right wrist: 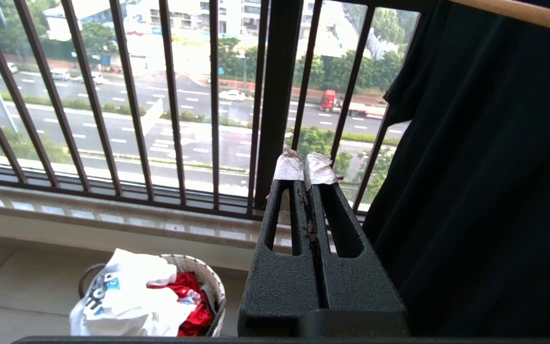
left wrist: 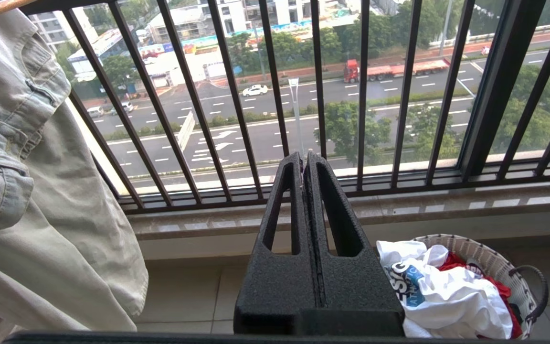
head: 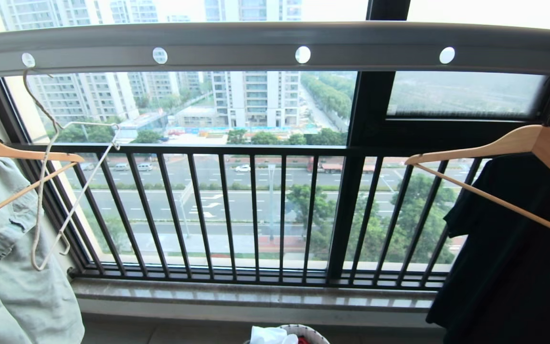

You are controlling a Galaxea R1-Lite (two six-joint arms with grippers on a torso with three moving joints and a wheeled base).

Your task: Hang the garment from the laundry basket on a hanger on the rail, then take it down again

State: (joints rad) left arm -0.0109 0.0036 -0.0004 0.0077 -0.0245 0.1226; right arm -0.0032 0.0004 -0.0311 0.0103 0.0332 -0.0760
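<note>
The white T-shirt garment [left wrist: 451, 291] [right wrist: 127, 296] [head: 270, 335] lies crumpled in the round woven laundry basket [left wrist: 487, 255] [right wrist: 210, 282] [head: 311, 330] on the floor, over a red cloth [right wrist: 191, 298]. The thin cream wire hanger [head: 50, 191] hangs bare from the leftmost hole of the grey rail [head: 275, 45]. My left gripper [left wrist: 303, 160] is shut and empty, held above the floor beside the basket. My right gripper [right wrist: 303, 165], with taped tips, is shut and empty too, on the basket's other side. Neither arm shows in the head view.
A pale green garment [head: 7, 267] [left wrist: 31, 191] hangs on a wooden hanger [head: 17, 155] at the left. A black garment [head: 513, 258] [right wrist: 485, 167] hangs on a wooden hanger [head: 528, 143] at the right. The black barred window railing [head: 256, 210] and stone sill [head: 256, 298] stand ahead.
</note>
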